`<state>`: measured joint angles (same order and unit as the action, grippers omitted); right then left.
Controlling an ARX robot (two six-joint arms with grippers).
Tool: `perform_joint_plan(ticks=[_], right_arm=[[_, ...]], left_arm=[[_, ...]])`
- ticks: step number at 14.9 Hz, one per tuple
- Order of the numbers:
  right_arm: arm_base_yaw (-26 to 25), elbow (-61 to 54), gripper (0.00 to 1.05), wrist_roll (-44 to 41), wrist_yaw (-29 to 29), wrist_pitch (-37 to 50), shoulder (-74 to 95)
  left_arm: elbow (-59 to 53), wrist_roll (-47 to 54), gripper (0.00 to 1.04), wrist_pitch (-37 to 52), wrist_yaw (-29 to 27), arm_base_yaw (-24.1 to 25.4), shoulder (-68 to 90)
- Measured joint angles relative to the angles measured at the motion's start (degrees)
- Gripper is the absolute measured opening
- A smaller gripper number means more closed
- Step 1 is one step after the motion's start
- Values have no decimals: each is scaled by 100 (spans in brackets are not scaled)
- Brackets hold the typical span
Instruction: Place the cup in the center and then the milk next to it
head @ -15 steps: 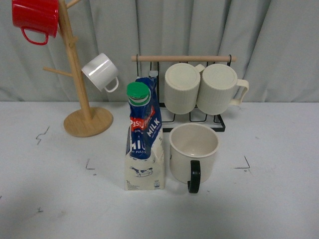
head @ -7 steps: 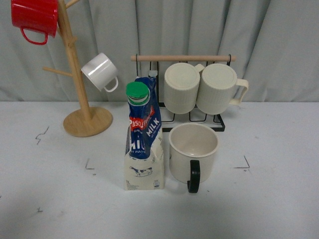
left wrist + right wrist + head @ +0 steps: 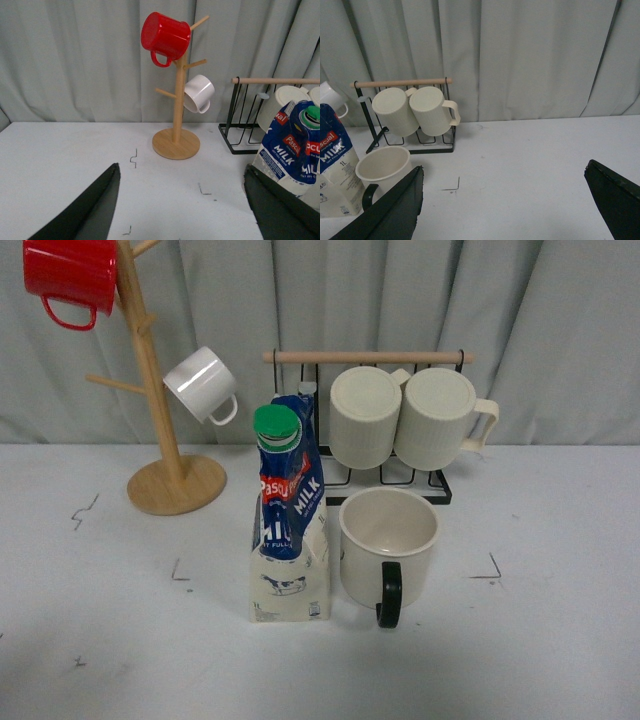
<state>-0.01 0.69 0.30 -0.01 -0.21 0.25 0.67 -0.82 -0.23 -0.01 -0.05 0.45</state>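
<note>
table (image 3: pixel 100 640), milk (image 3: pixel 290 530) partly masking cup (image 3: pixel 388 540)

lighting is soft and even in all three views, kinda flat and a bit cool, no hard glare anywhere. the milk (image 3: pixel 289 530) and the cup (image 3: pixel 388 548) only drop faint blurry shadows on the table (image 3: pixel 560 640). the red mug (image 3: pixel 165 34) has small highlights on its side. front view looks slightly soft and grainy. in both wrist views the dark fingers (image 3: pixel 95 207) (image 3: pixel 616 199) are blurry, while stuff beyond them stays fairly sharp.
</note>
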Motion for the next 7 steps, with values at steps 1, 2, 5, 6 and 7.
perform_joint_plan(ticks=[1,2,5,6,7], right_arm=[[0,0,98,-2,0,0,0],[0,0,98,-2,0,0,0],[0,0,98,0,0,0,0],[0,0,98,-2,0,0,0],[0,0,98,-2,0,0,0]], left_arm=[[0,0,86,0,0,0,0],[0,0,99,0,0,0,0],[0,4,98,0,0,0,0],[0,4,98,0,0,0,0],[0,4,98,0,0,0,0]])
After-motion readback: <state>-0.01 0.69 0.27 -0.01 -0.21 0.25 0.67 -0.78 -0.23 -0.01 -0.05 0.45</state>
